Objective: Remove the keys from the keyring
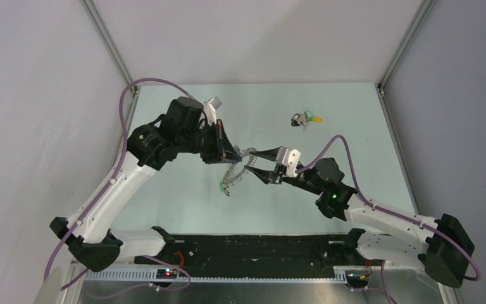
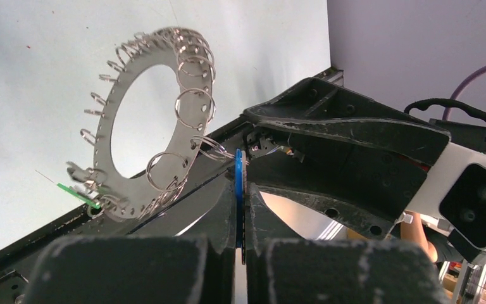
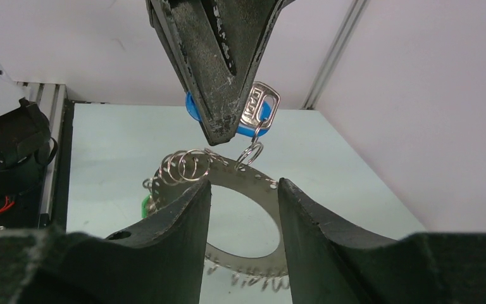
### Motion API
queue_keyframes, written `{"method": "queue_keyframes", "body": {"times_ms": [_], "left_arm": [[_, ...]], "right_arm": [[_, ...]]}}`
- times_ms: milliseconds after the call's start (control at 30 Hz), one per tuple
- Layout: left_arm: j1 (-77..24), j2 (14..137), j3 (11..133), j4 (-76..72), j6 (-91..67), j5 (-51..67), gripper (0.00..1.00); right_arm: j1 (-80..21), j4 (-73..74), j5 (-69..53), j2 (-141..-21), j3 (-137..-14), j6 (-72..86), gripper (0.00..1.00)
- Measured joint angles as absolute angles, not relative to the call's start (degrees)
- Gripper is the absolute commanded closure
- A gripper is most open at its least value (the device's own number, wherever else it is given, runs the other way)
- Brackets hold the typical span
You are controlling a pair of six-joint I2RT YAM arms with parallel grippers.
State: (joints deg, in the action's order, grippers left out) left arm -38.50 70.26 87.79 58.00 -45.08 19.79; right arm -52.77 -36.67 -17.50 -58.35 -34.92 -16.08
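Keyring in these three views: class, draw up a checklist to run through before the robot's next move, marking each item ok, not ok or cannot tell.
1. Left gripper shut on the blue-headed key: ok.
2. Blue-headed key free of the keyring: not ok, a small split ring joins them.
3. Right gripper clamped on the keyring: not ok, its jaws stand apart.
4. Green-headed key away from the held key: ok, it hangs elsewhere on the ring.
5. Loose keys on the table away from both grippers: ok.
6. Keyring's lower edge clear of the table: cannot tell.
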Motion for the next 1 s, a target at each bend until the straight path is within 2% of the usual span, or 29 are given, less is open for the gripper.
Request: {"method": "queue_keyframes", "body": {"times_ms": [567,633,733,767,833,1000], "left_arm": [[-38.48,70.26,87.79,57.98,-45.17,20.91,1.0],[-38.48,70.24,87.79,57.98,-45.17,21.04,1.0],[-38.48,70.24,87.79,57.98,-45.17,21.21,1.0],[-38.48,70.24,87.77,57.98,-45.17,21.23,1.0],[-38.48,70.17,87.79,58.0,-45.15,21.19,1.0],[-38.3,69.63,87.77,58.17,-45.12,21.17,1.0]], "right_arm": [[-53.47,-42.94,-18.48,-64.12,-35.94,-13.61,0.56],[-53.47,-43.64,-18.48,-64.38,-36.05,-13.52,0.6],[-53.47,-44.69,-18.44,-64.97,-36.34,-13.32,0.79],[-53.47,-44.84,-18.39,-65.14,-36.47,-13.34,0.91],[-53.47,-44.99,-18.17,-65.36,-36.56,-13.17,1.0],[-53.41,-44.71,-16.86,-65.32,-36.77,-12.71,1.0]]}}
